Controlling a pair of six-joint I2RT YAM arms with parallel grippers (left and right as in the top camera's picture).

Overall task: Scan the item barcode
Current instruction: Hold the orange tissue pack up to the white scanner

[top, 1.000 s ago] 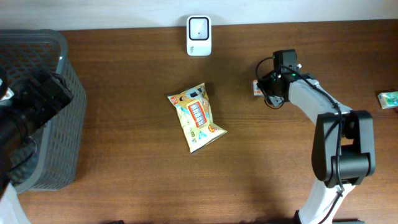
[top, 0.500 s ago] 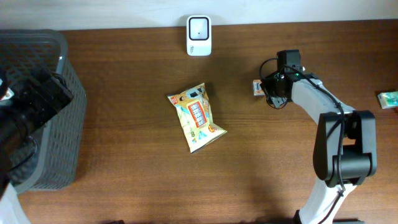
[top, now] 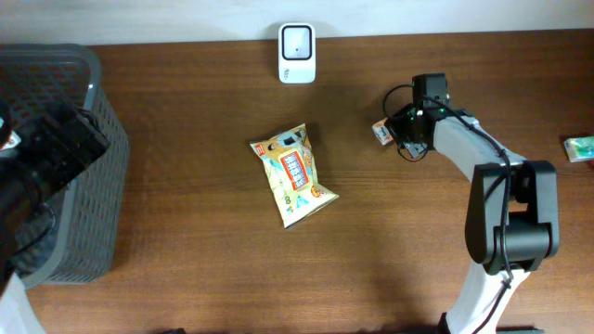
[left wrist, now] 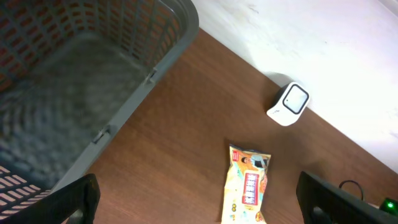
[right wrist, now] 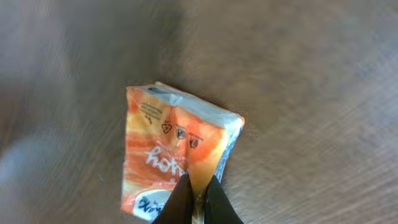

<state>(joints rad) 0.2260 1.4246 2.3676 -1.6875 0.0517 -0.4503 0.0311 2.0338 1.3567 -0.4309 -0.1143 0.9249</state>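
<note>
The right jaws clamp the nearest edge of a small orange packet (right wrist: 177, 143), seemingly light, soft and floppy; the left jaws gape open.

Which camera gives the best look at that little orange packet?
The right wrist view: the orange packet appears large and close, pinched by the right gripper. Overhead shows only a speck; the left wrist view misses it.

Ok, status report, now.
Right gripper shut on packet. Left gripper open, over basket. Scanner at far edge, nothing between it and packet.
</note>
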